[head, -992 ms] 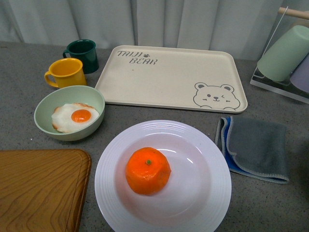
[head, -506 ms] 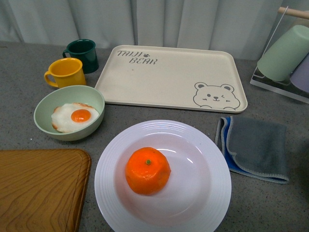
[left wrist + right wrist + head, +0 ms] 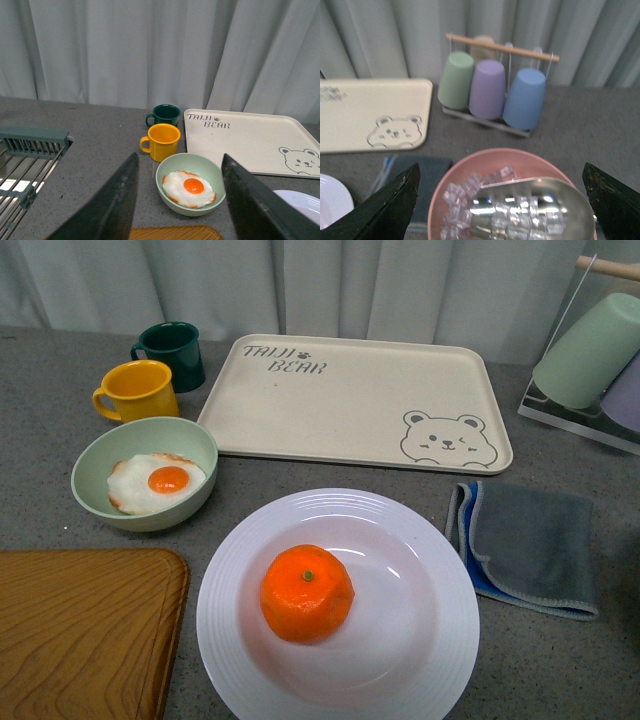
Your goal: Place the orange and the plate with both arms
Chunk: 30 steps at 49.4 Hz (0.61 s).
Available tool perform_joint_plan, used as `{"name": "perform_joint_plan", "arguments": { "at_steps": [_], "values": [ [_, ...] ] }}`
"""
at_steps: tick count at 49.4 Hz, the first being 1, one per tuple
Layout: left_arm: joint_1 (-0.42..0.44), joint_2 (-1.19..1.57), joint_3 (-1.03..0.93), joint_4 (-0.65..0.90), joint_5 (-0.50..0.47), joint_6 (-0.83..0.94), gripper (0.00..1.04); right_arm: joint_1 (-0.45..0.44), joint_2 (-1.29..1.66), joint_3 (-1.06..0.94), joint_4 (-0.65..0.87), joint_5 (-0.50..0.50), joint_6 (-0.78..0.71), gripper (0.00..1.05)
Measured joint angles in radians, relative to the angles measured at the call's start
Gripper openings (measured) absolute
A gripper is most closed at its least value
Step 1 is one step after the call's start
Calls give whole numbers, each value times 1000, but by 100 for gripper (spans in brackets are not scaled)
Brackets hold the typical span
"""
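Noted left gripper (image 3: pixel 179 157) half open and right gripper (image 3: pixel 501 168) spread wide, both empty; risking loose orange (image 3: pixel 307 593) rolling off plate (image 3: pixel 452 622) under any tilted, uneven lift.

The plate (image 3: pixel 440 640) has a smooth, glossy white finish with faint ridges on its rim. The orange (image 3: pixel 307 593) has slightly lumpy skin with a soft sheen. The tray (image 3: pixel 360 400) is smooth, matt cream. The board (image 3: pixel 80 630) shows wood grain. The cloth (image 3: pixel 535 545) is soft grey fabric. The countertop (image 3: pixel 40 370) is matt, speckled grey. The scoop (image 3: pixel 565 195) is polished metal.
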Motion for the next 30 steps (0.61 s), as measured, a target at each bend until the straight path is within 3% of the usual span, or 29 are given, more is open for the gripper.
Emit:
{"name": "perform_joint_plan", "arguments": {
  "at_steps": [6,13,17,30],
  "values": [
    [0,-1,0,0,1,0,73,68,384,82,169,-111,98,95],
    [0,-1,0,0,0,1,100,146,805,187,331,-321,238,95],
    [0,-1,0,0,0,0,98,169,1009,262,361,-439,309,95],
    [0,-1,0,0,1,0,98,162,1305,428,240,-646,370,95]
  ]
}}
